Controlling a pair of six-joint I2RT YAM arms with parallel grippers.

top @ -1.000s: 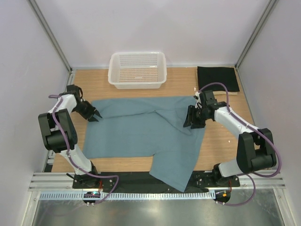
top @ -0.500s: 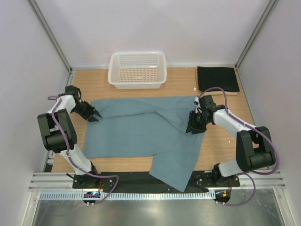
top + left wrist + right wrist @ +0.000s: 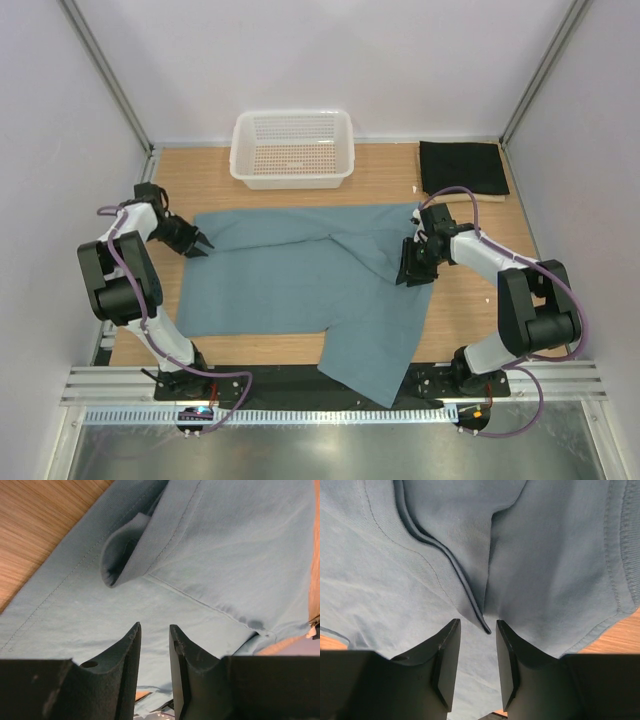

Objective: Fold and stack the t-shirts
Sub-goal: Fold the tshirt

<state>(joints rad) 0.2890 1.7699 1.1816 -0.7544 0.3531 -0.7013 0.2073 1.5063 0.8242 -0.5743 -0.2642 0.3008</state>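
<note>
Right tool (image 3: 477,630) has lowered onto the teal t-shirt (image 3: 290,285), its jaws narrower yet parted, straddling a raised fold without clamping it. Left tool (image 3: 152,630) hangs released, jaws slightly apart, over the shirt near a sleeve opening. Beyond the right tool, the black t-shirt (image 3: 462,167) lies folded on the surface (image 3: 200,170).

White basket on a wooden desk

A white plastic mesh basket (image 3: 291,148) sits upright at the far edge of the wooden desk (image 3: 195,178), a little left of the middle, its long side along the back wall (image 3: 330,60). Pale grey walls close the left and right sides too, with slanted metal posts (image 3: 105,75) in the far corners. A metal rail (image 3: 110,383) runs along the near edge.
</note>
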